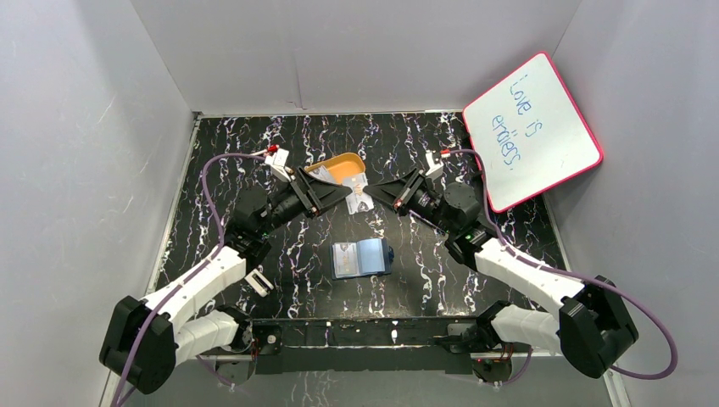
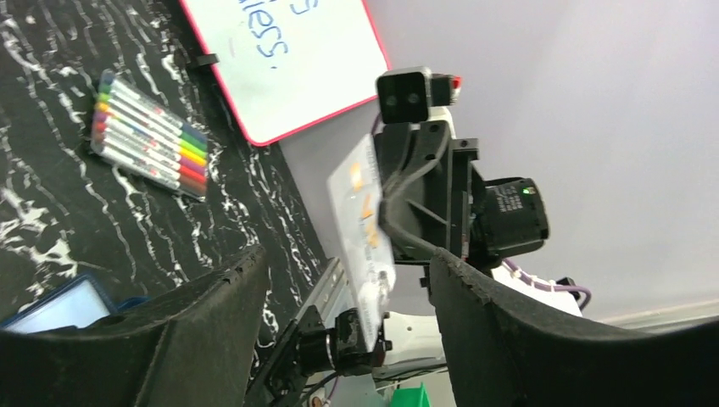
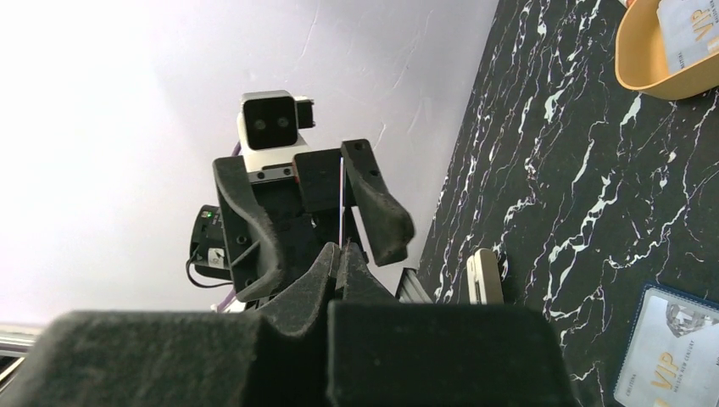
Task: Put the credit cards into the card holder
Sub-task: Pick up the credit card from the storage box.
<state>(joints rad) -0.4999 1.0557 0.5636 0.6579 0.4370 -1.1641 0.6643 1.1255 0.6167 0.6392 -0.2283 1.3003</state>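
The pale grey-white, thin rectangular credit card [image 2: 363, 229] is hanging in the air above the table, between the two arms' tips. In the top view it is sitting just on the near side of the tray and beyond the card holder. The right gripper [image 3: 341, 259] is pinching it: its black fingers are pressing together with the card's thin edge showing as a line between them. The left gripper [image 2: 346, 271] is facing it from the other side with its fingers spread wide. The card is standing in the gap between them, and space is showing on both sides in the left wrist view.

The small dark navy folding card holder [image 1: 373, 256] is lying open and flat on the table, nearer the arm bases. A second card [image 1: 345, 259] with gold "VIP" print is resting on its left half. The orange oval tray [image 3: 649, 59] is sitting beyond the grippers, and a third card [image 3: 691, 30] is lying in it.

Further out on the right, a pack of coloured markers [image 2: 148, 136] is lying beside a pink-framed whiteboard [image 1: 532, 131] with blue handwriting, which is leaning against the right wall. Everything is resting on a black marbled tabletop [image 1: 229, 131] with white veins, enclosed by pale grey walls.
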